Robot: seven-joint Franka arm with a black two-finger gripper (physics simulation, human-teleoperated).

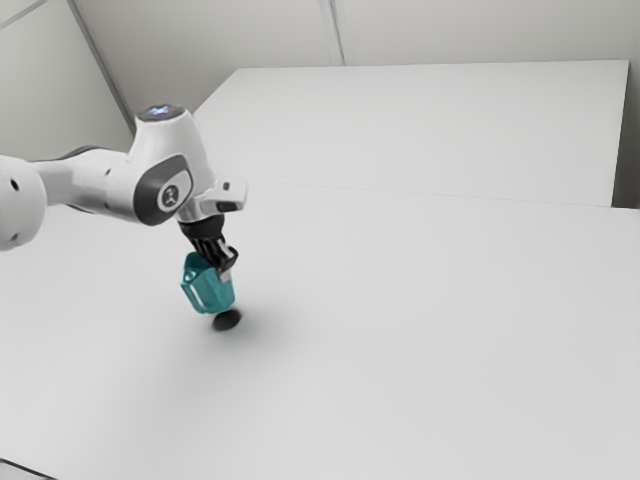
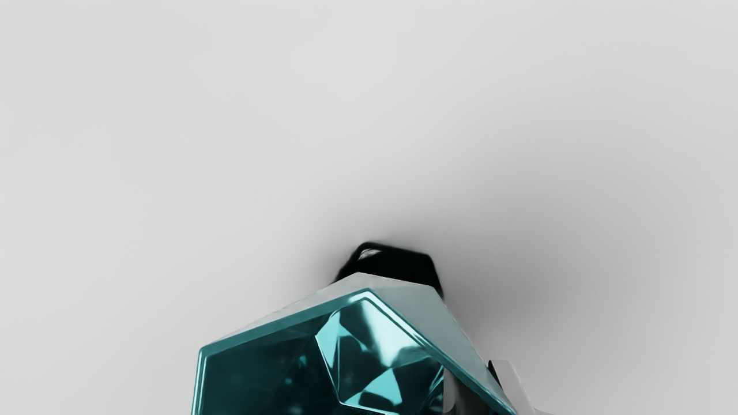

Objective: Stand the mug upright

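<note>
the jaws are closed on one wall of the teal mug, a grip that leaves its base free to meet the bench. it hangs just above its dark shadow, mouth upward but leaning, so not quite upright.

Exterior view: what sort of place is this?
Probably a plain simulated room or lab-like robot test space; nothing pins down the exact kind. Clues: the pale wall with a dark vertical seam, the broad white tabletop, and the white Franka arm reaching over it.
</note>
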